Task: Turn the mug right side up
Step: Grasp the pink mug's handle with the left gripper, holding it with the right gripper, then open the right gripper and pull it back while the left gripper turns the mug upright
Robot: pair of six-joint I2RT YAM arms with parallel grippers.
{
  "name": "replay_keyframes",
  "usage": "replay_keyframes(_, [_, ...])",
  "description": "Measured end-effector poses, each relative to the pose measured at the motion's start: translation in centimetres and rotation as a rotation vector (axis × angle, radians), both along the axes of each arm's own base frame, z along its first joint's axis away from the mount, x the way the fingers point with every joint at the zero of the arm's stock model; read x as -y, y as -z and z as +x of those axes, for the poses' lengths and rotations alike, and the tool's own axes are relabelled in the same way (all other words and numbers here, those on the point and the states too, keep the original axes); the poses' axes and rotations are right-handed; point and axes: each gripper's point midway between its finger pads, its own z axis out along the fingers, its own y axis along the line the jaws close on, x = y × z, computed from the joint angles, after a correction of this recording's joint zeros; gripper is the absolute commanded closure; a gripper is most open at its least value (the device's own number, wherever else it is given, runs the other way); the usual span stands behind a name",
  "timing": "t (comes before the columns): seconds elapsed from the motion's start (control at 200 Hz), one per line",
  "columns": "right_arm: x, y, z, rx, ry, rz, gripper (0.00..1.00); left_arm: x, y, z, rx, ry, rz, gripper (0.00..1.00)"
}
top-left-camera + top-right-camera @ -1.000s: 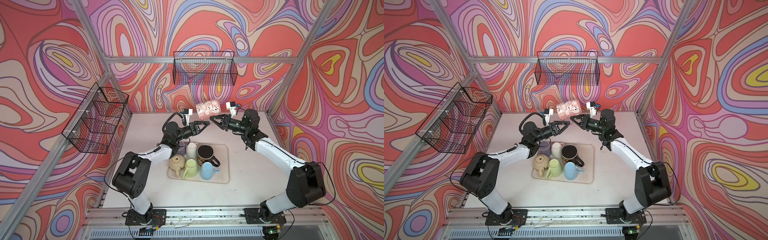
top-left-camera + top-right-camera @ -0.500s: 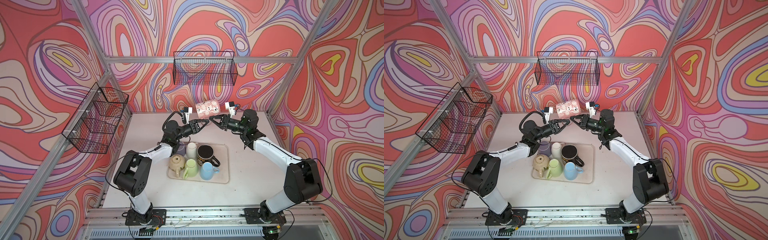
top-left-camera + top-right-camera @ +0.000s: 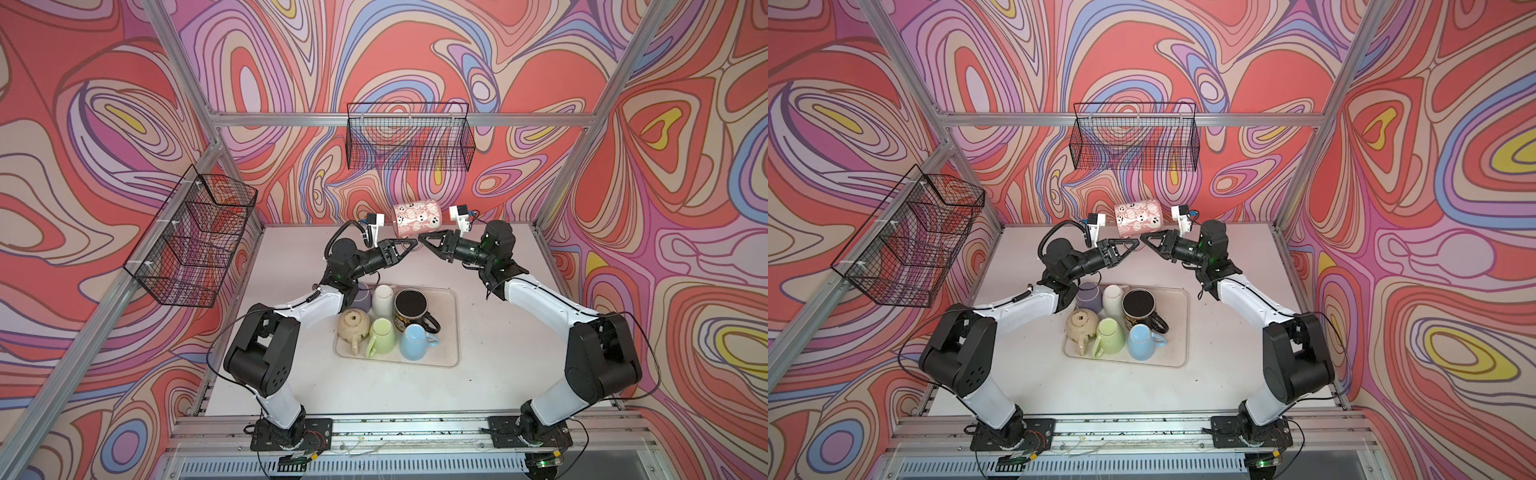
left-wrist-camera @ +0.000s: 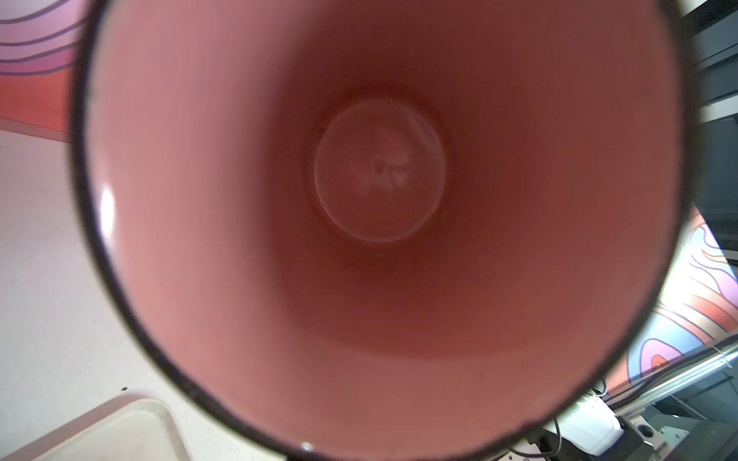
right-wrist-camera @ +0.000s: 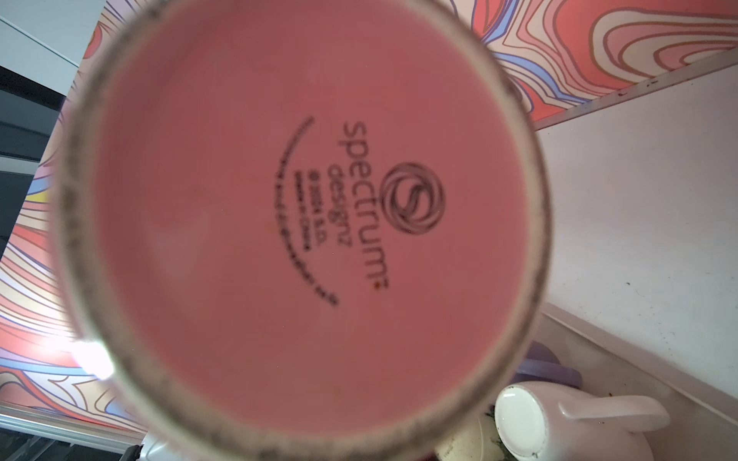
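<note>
A pink mug [image 3: 417, 218] [image 3: 1139, 218] with white ghost prints hangs on its side high over the back of the table, mouth toward the left arm. The left wrist view looks straight into the mug's pink inside [image 4: 379, 239]. The right wrist view is filled by its printed base [image 5: 299, 223]. In both top views my left gripper [image 3: 409, 243] [image 3: 1130, 245] is closed on the mug's handle. My right gripper [image 3: 424, 239] [image 3: 1147, 239] is shut under the base end. The handle and both pairs of fingertips are hidden in the wrist views.
A beige tray [image 3: 451, 324] mid-table holds a black mug [image 3: 411, 305], a white mug [image 3: 383, 297], a green mug [image 3: 382, 336], a blue mug [image 3: 415, 343], a cream teapot [image 3: 353, 326] and a lavender cup [image 3: 363, 295]. Wire baskets hang on the back wall [image 3: 409, 141] and left wall [image 3: 195, 237].
The left gripper's jaws have closed on the mug's handle. The right gripper has kept its hold, and the mug has barely moved.
</note>
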Motion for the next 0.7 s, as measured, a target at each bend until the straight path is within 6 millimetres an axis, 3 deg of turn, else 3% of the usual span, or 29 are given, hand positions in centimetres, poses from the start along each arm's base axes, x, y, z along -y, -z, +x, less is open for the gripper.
replay_keyframes(0.125, [0.0, 0.1, -0.2, 0.014, -0.011, 0.001, 0.64, -0.5, 0.3, -0.3, -0.003, -0.033, 0.044, 1.0])
replay_keyframes(0.366, [0.0, 1.3, -0.5, 0.007, -0.011, -0.004, 0.55, -1.3, 1.9, -0.4, -0.036, -0.079, 0.093, 1.0])
replay_keyframes(0.551, [0.3, 3.2, -0.6, -0.009, -0.001, -0.033, 0.53, -2.5, 4.5, 0.3, -0.11, -0.152, 0.173, 1.0])
replay_keyframes(0.696, [0.7, 3.2, -0.3, 0.042, 0.033, -0.072, 0.45, -4.5, 8.3, 1.0, -0.232, -0.237, 0.296, 1.0])
